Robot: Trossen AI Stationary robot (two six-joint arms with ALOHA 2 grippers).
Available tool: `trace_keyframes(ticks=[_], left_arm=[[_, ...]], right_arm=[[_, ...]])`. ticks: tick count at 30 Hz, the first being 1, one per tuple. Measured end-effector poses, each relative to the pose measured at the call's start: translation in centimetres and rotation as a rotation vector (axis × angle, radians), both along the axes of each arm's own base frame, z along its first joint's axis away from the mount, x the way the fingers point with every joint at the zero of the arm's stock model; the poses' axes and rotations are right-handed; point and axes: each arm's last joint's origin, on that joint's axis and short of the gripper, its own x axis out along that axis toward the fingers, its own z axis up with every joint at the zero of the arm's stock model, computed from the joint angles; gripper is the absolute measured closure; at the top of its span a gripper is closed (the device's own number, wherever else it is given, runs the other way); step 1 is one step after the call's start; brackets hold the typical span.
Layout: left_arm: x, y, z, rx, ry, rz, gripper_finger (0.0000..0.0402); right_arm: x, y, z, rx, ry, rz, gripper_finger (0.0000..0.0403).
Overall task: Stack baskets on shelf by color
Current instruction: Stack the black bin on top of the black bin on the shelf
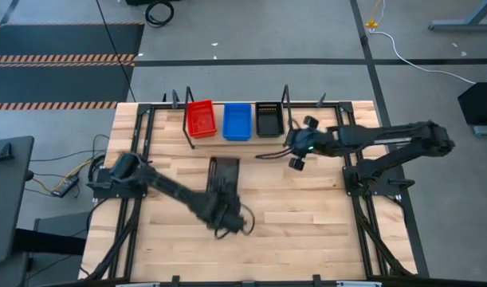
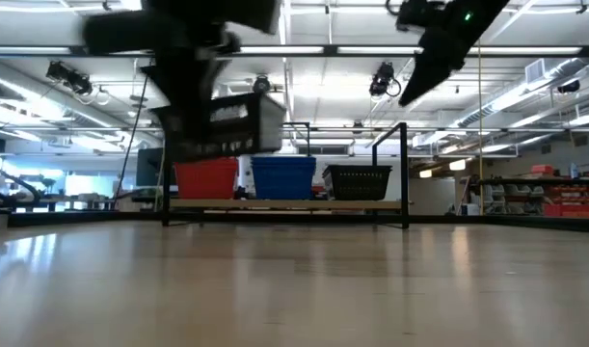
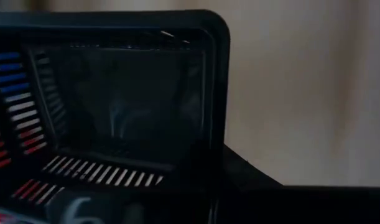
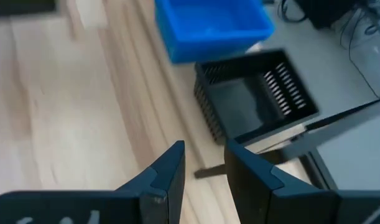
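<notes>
Left tool [image 1: 219, 209]: holds black perforated plastic basket [image 1: 223, 174] aloft, before the light wooden shelf [image 1: 263, 140].
Right tool [image 4: 202, 163]: narrowly parted, empty, near shelf.

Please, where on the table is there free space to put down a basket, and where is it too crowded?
Free: the near half of the table, below both arms, and the strip left of the red basket. Crowded: the shelf row with red, blue basket and black basket, the right tool beside them; mid-table, the left tool holds another black basket.
</notes>
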Motion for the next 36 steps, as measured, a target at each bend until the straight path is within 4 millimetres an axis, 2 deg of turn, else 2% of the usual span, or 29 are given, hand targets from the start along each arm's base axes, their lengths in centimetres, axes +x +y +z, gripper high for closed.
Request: trace_keyframes(ticks=[7, 13, 16, 20, 24, 30, 36], left_arm=[[2.3, 6.9, 4.8, 0.032, -0.184, -0.087, 0.0399], [4.2, 12.5, 7.8, 0.007, -0.372, -0.178, 0.0399], [5.0, 15.3, 8.6, -0.049, -0.466, -0.206, 0.0399], [5.9, 19.0, 8.2, -0.117, -0.531, -0.191, 0.0398], [6.9, 22.1, 6.6, -0.154, -0.560, -0.162, 0.0397], [8.1, 25.1, 5.0, -0.124, -0.610, -0.170, 0.0395], [8.2, 27.9, 5.5, -0.106, -0.715, -0.151, 0.0395]], right_arm=[[-3.6, 0.0, 3.5, 0.016, -0.191, -0.027, 0.0284], [-4.9, -0.2, 4.5, 0.022, -0.263, -0.047, 0.0284], [-5.1, -0.3, 4.7, 0.020, -0.274, -0.056, 0.0284], [-5.1, -0.5, 4.9, -0.014, -0.291, -0.093, 0.0284], [-5.0, -0.7, 5.1, -0.060, -0.311, -0.141, 0.0284], [-4.6, -0.7, 5.0, -0.062, -0.325, -0.151, 0.0284], [-4.6, -0.7, 5.0, -0.070, -0.316, -0.144, 0.0284]])
